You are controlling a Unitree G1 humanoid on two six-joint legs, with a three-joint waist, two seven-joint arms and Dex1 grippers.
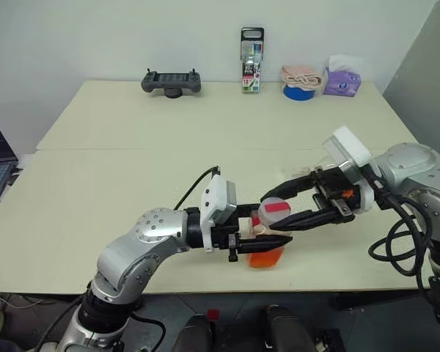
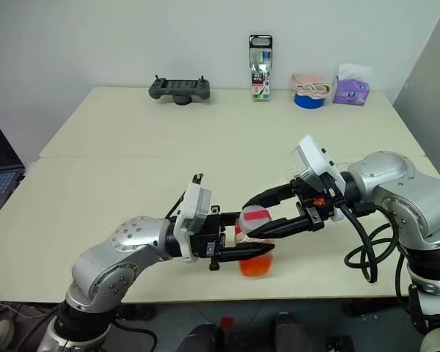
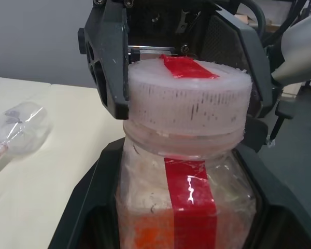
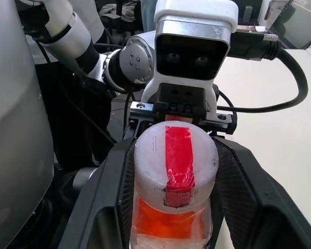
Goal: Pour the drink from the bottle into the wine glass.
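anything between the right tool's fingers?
The bottle's cap, seen in the right wrist view; the left tool grips the bottle body below it.

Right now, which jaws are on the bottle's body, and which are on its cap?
The left gripper clamps the bottle around its body, over the orange drink. The right gripper sits higher, its jaws straddling the red-striped white cap.

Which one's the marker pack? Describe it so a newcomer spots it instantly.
Look along the far edge of the table, against the wall. Right of the dark game controller and left of the blue tape roll, the marker pack stands upright: the tallest item in that row, clear with a black handle on top.
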